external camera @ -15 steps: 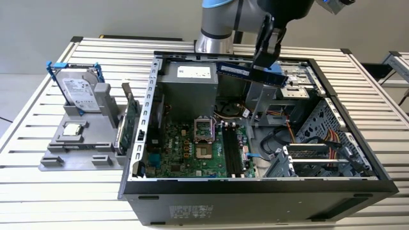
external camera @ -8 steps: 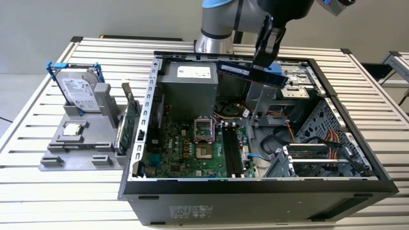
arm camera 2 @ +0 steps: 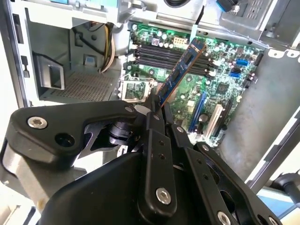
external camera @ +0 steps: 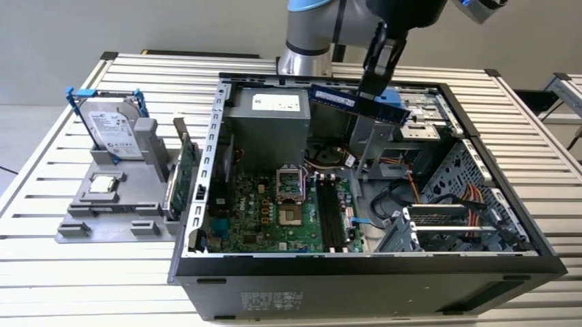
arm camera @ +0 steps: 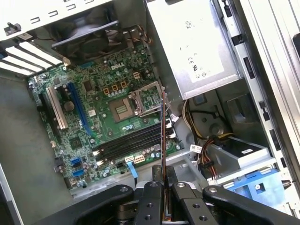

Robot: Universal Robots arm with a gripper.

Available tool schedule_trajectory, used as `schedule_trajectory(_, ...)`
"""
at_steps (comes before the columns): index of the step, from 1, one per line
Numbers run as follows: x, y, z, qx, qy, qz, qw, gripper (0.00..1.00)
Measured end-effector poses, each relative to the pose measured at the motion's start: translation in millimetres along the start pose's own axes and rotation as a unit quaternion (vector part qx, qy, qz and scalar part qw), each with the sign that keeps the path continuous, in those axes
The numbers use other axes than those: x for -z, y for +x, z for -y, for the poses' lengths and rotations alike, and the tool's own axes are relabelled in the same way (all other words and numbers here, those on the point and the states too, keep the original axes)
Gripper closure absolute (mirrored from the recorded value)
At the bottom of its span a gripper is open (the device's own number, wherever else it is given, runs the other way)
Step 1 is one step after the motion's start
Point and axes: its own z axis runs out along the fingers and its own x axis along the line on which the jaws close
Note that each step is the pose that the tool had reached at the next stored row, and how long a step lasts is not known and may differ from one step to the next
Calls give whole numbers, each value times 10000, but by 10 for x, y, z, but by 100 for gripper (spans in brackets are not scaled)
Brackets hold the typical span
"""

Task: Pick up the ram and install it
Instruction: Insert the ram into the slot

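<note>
My gripper (external camera: 371, 90) is shut on the ram (external camera: 350, 101), a long dark stick with black chips and a pale label. It hangs in the air above the rear part of the open computer case (external camera: 209, 204), well above the board. In the second wrist view the ram (arm camera 2: 180, 75) juts out from the gripper (arm camera 2: 157, 101) at a slant over the motherboard. The first wrist view shows the ram (arm camera: 162, 136) edge-on, rising from the gripper (arm camera: 163, 187). The black memory slots (external camera: 329, 214) (arm camera: 131, 143) lie below, beside the CPU socket (external camera: 289, 184).
A grey power supply (external camera: 268, 119) fills the case's back left corner. A drive cage with coloured cables (external camera: 454, 225) stands at the exterior view's right. Outside the case, a grey holder (external camera: 109, 211) carries a hard drive in a blue frame (external camera: 114, 133) and a green card (external camera: 185, 174).
</note>
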Motion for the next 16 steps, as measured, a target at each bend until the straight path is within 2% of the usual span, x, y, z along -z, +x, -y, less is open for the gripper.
schedule_trajectory(8,0,2,1,-216,1,12,9998,100)
schedule_trajectory(16,-1,8,4,-445,1,25,9990,100)
